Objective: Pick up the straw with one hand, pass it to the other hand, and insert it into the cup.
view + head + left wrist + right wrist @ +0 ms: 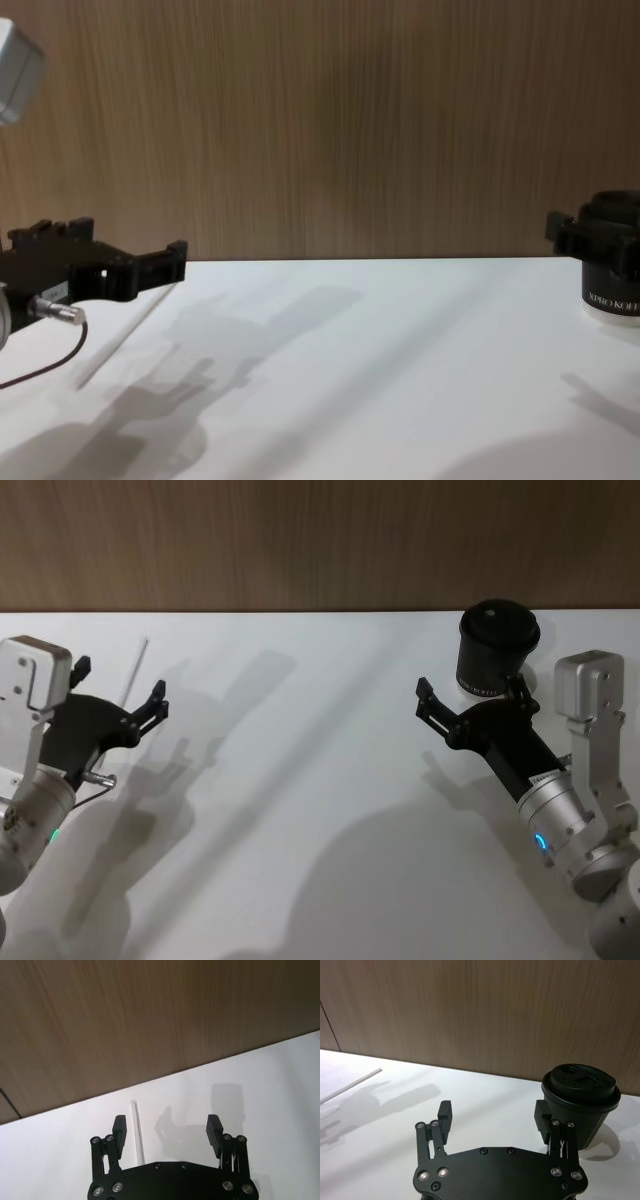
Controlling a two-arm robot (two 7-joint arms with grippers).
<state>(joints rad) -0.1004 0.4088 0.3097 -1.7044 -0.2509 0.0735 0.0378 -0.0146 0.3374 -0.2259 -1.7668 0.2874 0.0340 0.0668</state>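
Head view: our left gripper (118, 685) hangs with fingers spread near the table's (300, 780) far left corner, the straw (133, 672) lying flat below, between them. Left wrist view: we see it nearer one finger. Right wrist view: right gripper (494, 1109) spread too, cup (580, 1097) just beside one finger.

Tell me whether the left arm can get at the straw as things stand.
Probably yes. The left tool hangs open over the long thin white straw, which lies flat on the white table with nothing beside it to block the way.
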